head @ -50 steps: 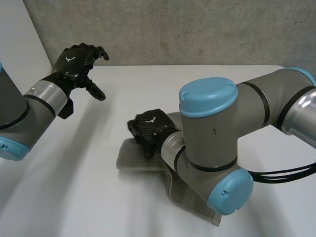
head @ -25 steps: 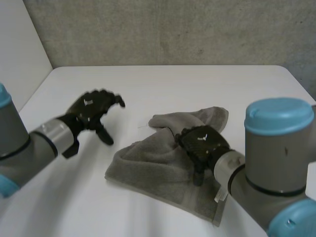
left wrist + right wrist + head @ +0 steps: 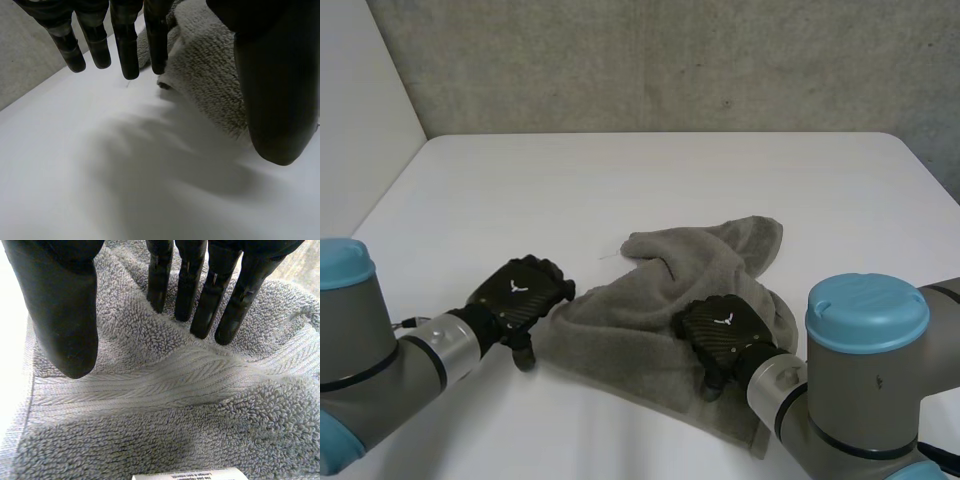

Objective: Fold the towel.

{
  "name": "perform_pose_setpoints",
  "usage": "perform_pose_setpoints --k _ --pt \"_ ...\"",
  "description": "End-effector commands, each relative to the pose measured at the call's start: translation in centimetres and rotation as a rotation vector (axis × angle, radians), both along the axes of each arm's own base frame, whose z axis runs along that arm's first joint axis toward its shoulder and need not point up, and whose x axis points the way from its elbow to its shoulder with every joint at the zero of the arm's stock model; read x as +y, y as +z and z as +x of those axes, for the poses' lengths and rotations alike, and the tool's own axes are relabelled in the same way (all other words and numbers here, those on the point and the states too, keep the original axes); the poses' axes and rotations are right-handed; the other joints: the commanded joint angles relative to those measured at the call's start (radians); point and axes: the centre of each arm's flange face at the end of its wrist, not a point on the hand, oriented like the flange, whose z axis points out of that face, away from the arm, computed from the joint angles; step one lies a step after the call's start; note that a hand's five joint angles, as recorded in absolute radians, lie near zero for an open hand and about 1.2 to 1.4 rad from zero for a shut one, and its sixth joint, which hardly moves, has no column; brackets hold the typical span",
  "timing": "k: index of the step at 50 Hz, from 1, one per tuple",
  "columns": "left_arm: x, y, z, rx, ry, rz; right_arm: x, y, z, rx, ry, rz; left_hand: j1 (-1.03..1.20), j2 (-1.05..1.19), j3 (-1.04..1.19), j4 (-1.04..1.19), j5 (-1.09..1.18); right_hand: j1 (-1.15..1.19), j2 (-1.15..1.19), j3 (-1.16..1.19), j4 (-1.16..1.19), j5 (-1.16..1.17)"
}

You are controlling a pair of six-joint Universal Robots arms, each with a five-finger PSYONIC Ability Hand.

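Ok, so here's where you're at. The towel (image 3: 660, 300) is a rumpled grey heap on the tabletop (image 3: 620, 170), closer to the near edge than the far one and a bit toward the right edge. It's not flat. The far part is bunched into a folded-over hump pointing toward the far right corner, and the near part spreads wider along the near edge.

Your left robot hand (image 3: 518, 292) is down low at the towel's left corner, the one nearest the tabletop's left edge. On its wrist camera the fingers (image 3: 127, 50) are straight and point down at bare tabletop, tips just beside the towel's border. The thumb (image 3: 270, 90) is spread well away, and the towel's edge lies in the gap between them. Nothing's pinched, so that hand is wide open and holding nothing.

Your right robot hand (image 3: 720, 332) is on top of the towel, over its near right part. Its wrist camera shows straight fingers (image 3: 187, 285) with tips down at the terry pile, and the thumb (image 3: 65, 315) held apart over the cloth. No grip there either, just a spread, open hand on the towel. A flat woven band (image 3: 165, 375) runs across the towel just beside the fingertips, and a white label (image 3: 185, 474) peeks out near it.
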Motion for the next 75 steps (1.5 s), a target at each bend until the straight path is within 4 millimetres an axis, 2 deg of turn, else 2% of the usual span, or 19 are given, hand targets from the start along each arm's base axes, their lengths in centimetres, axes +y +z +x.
perform_pose_setpoints --k 1,6,8,10,19,22,23,24,26,31,35,40,50,56,58,59,60,62,75 --pt "0.3 -1.2 -1.3 0.020 -0.028 0.045 -0.5 -0.6 0.1 -0.006 -0.009 -0.011 0.059 -0.152 0.064 0.059 0.077 0.126 0.130 0.129 0.129 0.125" --pt "0.3 -1.7 -1.6 0.031 -0.029 0.072 -1.1 -0.6 -0.4 -0.007 -0.030 -0.012 0.403 0.192 0.408 0.403 0.421 0.332 0.336 0.335 0.335 0.331" --pt "0.2 -1.7 -1.7 0.036 -0.027 0.075 -1.5 -0.5 -0.5 -0.013 -0.035 -0.012 0.670 0.459 0.675 0.670 0.688 0.779 0.783 0.782 0.782 0.778" --pt "0.0 -1.4 -1.8 0.052 -0.022 0.073 -1.7 -0.5 -0.6 -0.014 -0.033 -0.008 1.097 0.886 1.102 1.097 1.115 0.789 0.793 0.792 0.792 0.788" --pt "-1.7 3.6 -1.9 0.186 0.021 -0.016 -2.1 1.7 -0.7 0.027 0.023 -0.061 1.152 0.940 1.156 1.152 1.169 0.789 0.793 0.792 0.792 0.788" --pt "-2.1 7.2 -1.8 0.277 0.041 -0.077 -3.7 5.9 -1.3 -0.009 -0.008 -0.138 1.152 0.940 1.156 1.152 1.169 0.789 0.793 0.792 0.792 0.788" --pt "-2.2 9.3 -1.7 0.326 0.046 -0.114 -4.8 9.1 -2.1 -0.043 -0.034 -0.191 1.152 0.940 1.156 1.152 1.169 0.789 0.793 0.792 0.792 0.788" --pt "-2.3 12.2 -1.5 0.393 0.051 -0.168 -4.8 9.1 -2.1 -0.044 -0.034 -0.191 1.152 0.940 1.156 1.152 1.169 0.789 0.793 0.792 0.792 0.788" --pt "-2.1 14.8 -1.3 0.454 0.051 -0.211 -6.1 14.9 -3.1 -0.110 -0.054 -0.300 1.152 0.940 1.156 1.152 1.169 0.789 0.793 0.792 0.792 0.788" --pt "-1.3 20.2 -1.2 0.612 0.027 -0.279 -7.1 19.9 -3.6 -0.164 -0.047 -0.388 1.152 0.940 1.156 1.152 1.169 0.789 0.793 0.792 0.792 0.788" --pt "-1.0 21.5 -1.4 0.679 0.008 -0.280 -7.8 21.3 -3.9 -0.165 -0.053 -0.395 1.152 0.940 1.156 1.152 1.169 0.789 0.793 0.792 0.792 0.788" --pt "-1.3 20.6 -1.9 0.708 0.000 -0.250 -9.6 18.1 -3.0 -0.092 -0.036 -0.272 1.152 0.940 1.156 1.152 1.169 0.789 0.793 0.792 0.792 0.788" --pt "-3.6 7.5 -5.9 0.569 0.021 0.089 -13.8 9.4 -0.8 0.115 0.000 -0.158 1.152 0.940 1.156 1.152 1.169 0.789 0.793 0.792 0.792 0.788" --pt "-3.8 2.7 -7.9 0.439 -0.021 0.114 -16.7 5.2 0.1 0.185 -0.077 -0.172 1.152 0.940 1.156 1.152 1.169 0.789 0.793 0.792 0.792 0.788" --pt "-3.9 2.3 -8.0 0.420 -0.024 0.109 -16.9 4.6 0.1 0.198 -0.092 -0.176 1.152 0.940 1.156 1.152 1.169 0.674 0.677 0.677 0.677 0.673" --pt "-3.8 2.1 -8.0 0.405 -0.028 0.110 -17.1 4.5 0.0 0.204 -0.111 -0.185 0.768 0.557 0.773 0.768 0.786 0.400 0.403 0.402 0.403 0.398" --pt "-3.8 2.1 -8.0 0.405 -0.028 0.110 -17.1 4.5 0.0 0.204 -0.111 -0.185 0.764 0.553 0.769 0.764 0.782 0.397 0.400 0.399 0.400 0.396" --pt "-3.7 2.4 -7.8 0.392 -0.020 0.112 -16.9 4.7 -0.2 0.201 -0.140 -0.194 0.217 0.006 0.222 0.217 0.235 -0.252 -0.249 -0.250 -0.249 -0.254" --pt "-3.2 6.4 -4.1 0.396 0.116 0.032 -11.0 8.1 -2.7 0.123 -0.163 -0.246 -0.034 -0.246 -0.030 -0.034 -0.016 -0.432 -0.429 -0.430 -0.429 -0.434"
